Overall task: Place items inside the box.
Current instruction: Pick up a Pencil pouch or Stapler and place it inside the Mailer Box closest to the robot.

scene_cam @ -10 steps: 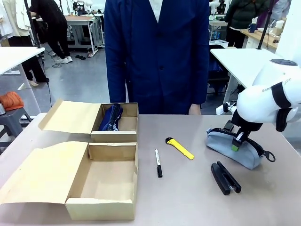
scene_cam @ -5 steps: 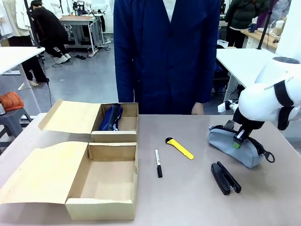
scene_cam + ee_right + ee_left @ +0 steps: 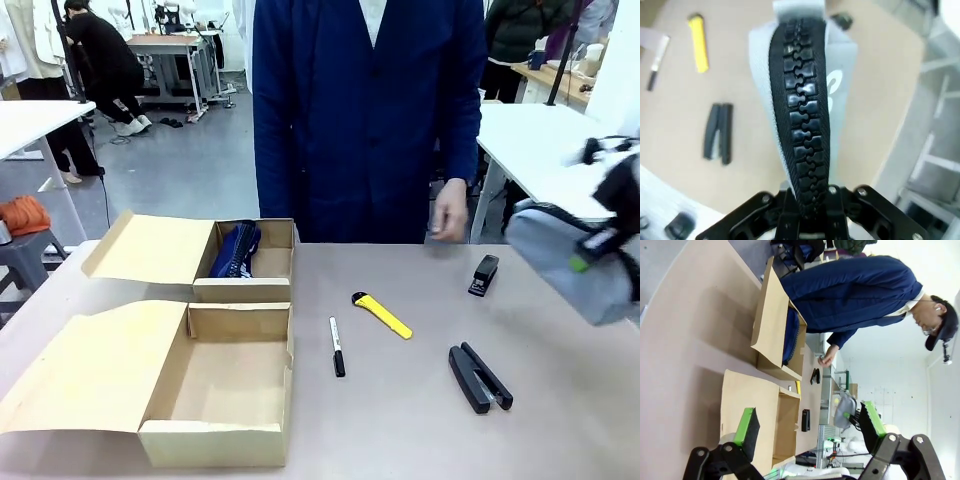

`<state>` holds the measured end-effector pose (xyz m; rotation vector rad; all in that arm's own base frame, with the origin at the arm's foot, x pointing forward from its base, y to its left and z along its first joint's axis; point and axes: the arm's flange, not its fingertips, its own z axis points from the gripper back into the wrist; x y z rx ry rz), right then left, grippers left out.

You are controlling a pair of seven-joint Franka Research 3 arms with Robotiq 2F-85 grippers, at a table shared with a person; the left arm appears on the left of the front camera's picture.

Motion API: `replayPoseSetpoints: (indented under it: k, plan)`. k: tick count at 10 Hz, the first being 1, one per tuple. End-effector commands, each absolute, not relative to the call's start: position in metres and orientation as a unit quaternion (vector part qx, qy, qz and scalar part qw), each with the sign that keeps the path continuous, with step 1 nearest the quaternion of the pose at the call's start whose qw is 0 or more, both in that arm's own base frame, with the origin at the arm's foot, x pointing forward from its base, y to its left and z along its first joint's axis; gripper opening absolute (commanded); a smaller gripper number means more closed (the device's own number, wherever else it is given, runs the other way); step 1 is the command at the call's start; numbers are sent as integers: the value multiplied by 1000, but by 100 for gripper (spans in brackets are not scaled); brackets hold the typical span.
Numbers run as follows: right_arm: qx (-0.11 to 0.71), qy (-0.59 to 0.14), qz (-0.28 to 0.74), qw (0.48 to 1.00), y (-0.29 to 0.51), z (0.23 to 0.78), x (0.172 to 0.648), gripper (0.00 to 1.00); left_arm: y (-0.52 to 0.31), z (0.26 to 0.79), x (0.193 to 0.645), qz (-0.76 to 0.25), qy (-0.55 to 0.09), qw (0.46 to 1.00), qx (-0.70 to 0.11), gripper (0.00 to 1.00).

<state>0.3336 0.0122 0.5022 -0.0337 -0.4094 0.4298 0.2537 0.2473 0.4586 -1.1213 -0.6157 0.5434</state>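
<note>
Right claw (image 3: 810, 196) pinched shut on grey pouch (image 3: 800, 95) along its zip ridge; pouch aloft over the counter's (image 3: 400, 430) right end. Soft, light, likely to sag and swing; zip seam looks the firmest hold. Left claw (image 3: 809, 422) wide open, empty. Near box (image 3: 215, 440) empty.

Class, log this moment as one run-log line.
right gripper: shut on grey zip pouch, off the table | left gripper: open | navy zip pouch: in far box

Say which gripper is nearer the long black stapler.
Right. The right gripper, gripping the grey zip pouch, is up and right of the long black stapler; the left gripper hangs open beyond the boxes.
</note>
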Motion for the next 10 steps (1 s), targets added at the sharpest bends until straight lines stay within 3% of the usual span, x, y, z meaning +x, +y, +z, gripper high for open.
replayPoseSetpoints:
  k: [1,2,3,5,6,8,10]
  plan:
    - [-38,-175,179,967,-1,493,270,0,246,458,255,242,-293,764,-521,100]
    - [-19,-176,164,970,-25,493,270,0,246,458,255,242,-293,764,-521,100]
    - [-23,-194,197,961,6,523,309,0,246,458,255,242,-293,764,-521,100]
    - [-23,-194,197,961,6,523,309,0,246,458,255,242,-293,764,-521,100]
    - [-18,-183,191,964,-4,529,293,6,246,458,255,242,-293,764,-521,100]
    - [-23,-195,237,952,33,527,310,6,246,458,255,242,-293,764,-521,100]
    - [-16,-188,204,961,14,530,309,6,246,458,255,242,-293,764,-521,100]
